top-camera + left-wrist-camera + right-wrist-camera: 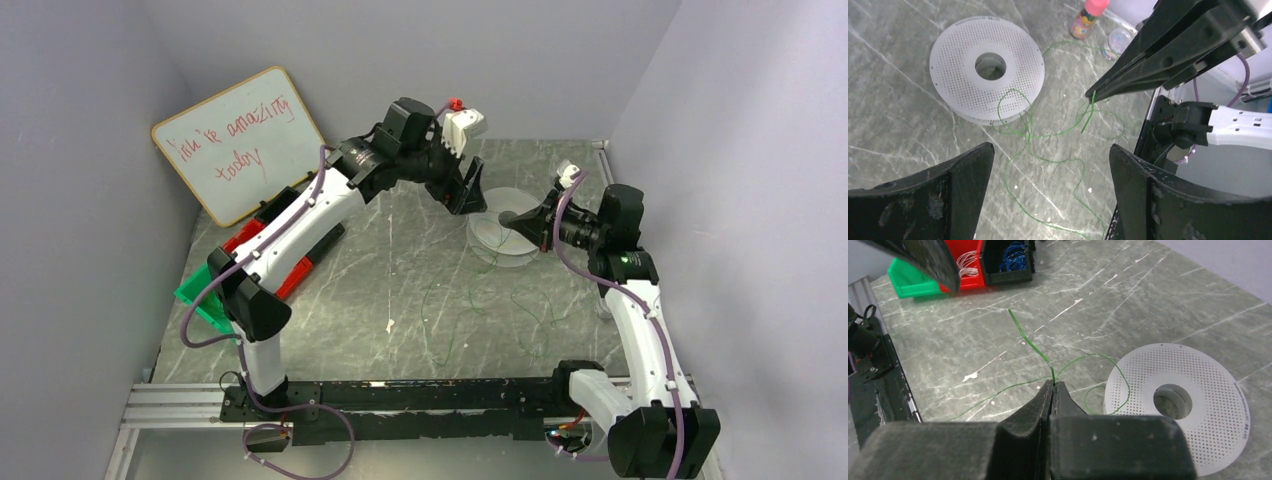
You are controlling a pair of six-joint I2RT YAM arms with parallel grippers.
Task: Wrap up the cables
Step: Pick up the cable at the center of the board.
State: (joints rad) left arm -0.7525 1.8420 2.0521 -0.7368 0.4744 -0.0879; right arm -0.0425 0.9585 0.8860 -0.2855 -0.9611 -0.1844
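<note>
The right gripper (1053,385) is pinching the light, floppy-looking green wire (1088,112) near its end, a good holding spot, the rest lying loose by the white spool (1198,365), while the left gripper (1050,152) is hanging open.

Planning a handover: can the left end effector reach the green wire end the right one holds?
Probably yes: the left end effector is open, and the green wire end sticks out free past the shut right end effector, nothing between.

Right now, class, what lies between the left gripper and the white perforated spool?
Loose loops of green cable on the table, shown in the left wrist view.
</note>
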